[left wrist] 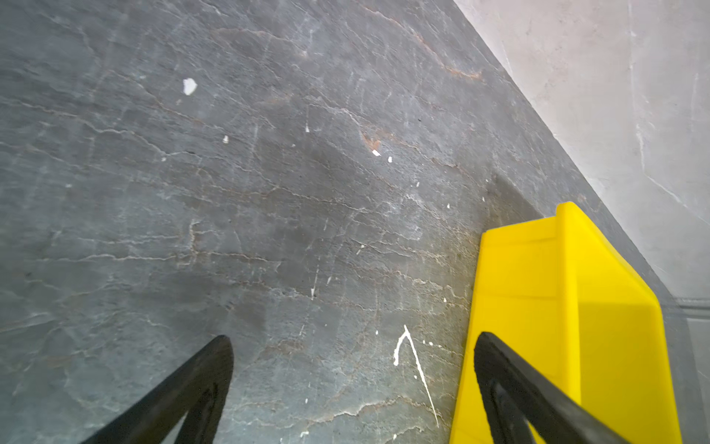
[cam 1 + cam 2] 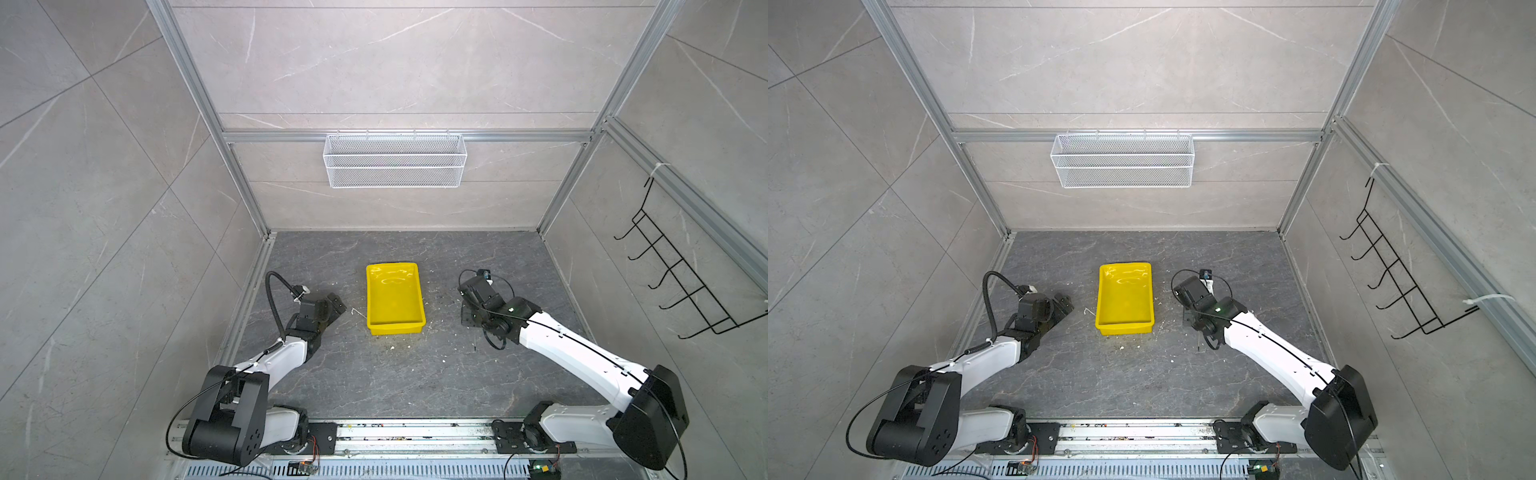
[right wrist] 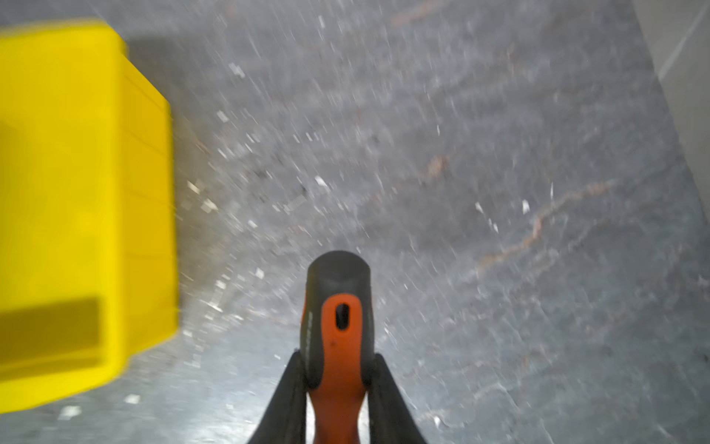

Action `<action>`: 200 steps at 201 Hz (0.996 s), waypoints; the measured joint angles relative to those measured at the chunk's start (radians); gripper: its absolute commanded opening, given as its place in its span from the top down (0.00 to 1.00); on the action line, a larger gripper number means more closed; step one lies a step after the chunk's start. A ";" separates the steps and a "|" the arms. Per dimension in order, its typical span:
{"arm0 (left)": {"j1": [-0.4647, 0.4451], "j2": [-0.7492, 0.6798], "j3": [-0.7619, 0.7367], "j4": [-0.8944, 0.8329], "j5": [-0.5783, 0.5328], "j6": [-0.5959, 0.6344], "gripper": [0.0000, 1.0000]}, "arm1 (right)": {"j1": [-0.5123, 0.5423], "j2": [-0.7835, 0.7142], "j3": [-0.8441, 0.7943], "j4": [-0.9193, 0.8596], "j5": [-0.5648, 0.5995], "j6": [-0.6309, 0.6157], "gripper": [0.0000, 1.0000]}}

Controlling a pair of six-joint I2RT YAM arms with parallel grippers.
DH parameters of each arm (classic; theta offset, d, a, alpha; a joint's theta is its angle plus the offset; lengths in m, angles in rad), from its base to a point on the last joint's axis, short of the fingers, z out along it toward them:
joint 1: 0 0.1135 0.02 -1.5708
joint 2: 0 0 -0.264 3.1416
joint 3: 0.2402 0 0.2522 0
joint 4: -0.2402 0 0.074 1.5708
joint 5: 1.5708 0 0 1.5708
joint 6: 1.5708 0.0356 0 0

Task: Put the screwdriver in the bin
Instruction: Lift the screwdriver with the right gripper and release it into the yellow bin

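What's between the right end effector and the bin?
Only bare dark tabletop with small white flecks separates the right end effector, shut on the screwdriver, from the bin; seen in the right wrist view and in both top views.

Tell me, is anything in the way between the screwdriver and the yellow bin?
Nothing visible is. The right gripper has its jaws shut on the screwdriver, and between it and the bin lies only bare tabletop with tiny white specks. The bin itself looks empty.
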 measured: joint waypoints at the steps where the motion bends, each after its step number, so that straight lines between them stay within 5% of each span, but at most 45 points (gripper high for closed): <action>1: 0.000 0.001 0.001 0.000 0.000 -0.001 0.01 | 0.001 0.003 0.005 0.001 0.001 0.000 0.88; 95: 0.006 -0.069 0.002 -0.026 -0.056 -0.033 0.04 | 0.111 0.760 0.617 0.227 -0.175 0.099 0.88; 200: 0.006 -0.014 -0.042 0.008 -0.047 -0.107 0.04 | 0.120 1.020 0.830 0.176 -0.286 0.195 0.78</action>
